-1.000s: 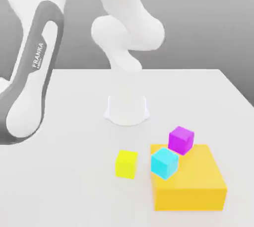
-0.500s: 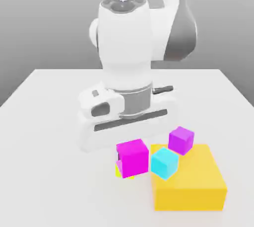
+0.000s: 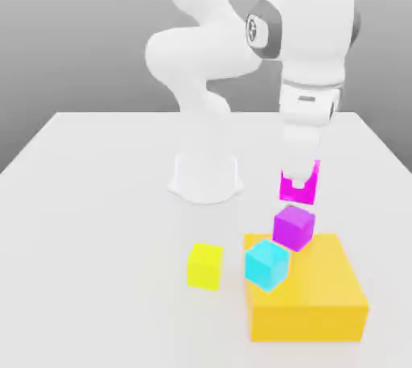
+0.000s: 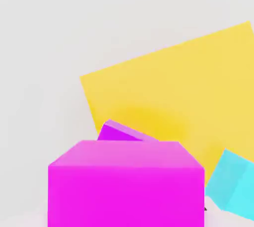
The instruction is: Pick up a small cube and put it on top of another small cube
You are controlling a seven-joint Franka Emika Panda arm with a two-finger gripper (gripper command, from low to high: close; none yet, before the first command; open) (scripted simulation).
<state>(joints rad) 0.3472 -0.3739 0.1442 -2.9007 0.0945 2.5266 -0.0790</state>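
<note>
The gripper point(image 3: 299, 188) hangs above the yellow-orange block point(image 3: 310, 298), its fingers pinching a bright magenta cube point(image 3: 299, 185) that is clear of everything below. Directly under it, with a gap between, a second small purple cube point(image 3: 293, 227) sits at the block's far edge. The hand view shows the held cube point(image 4: 126, 184) largely covering that purple cube point(image 4: 121, 132). The exterior view also shows a cyan cube point(image 3: 266, 264) at the block's near corner and a small yellow cube point(image 3: 205, 266) on the white table point(image 3: 96, 221).

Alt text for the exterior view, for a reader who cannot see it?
The gripper holds a bright magenta cube just above a purple cube resting on a yellow-orange block. A cyan cube and a small yellow cube sit nearby.
</note>
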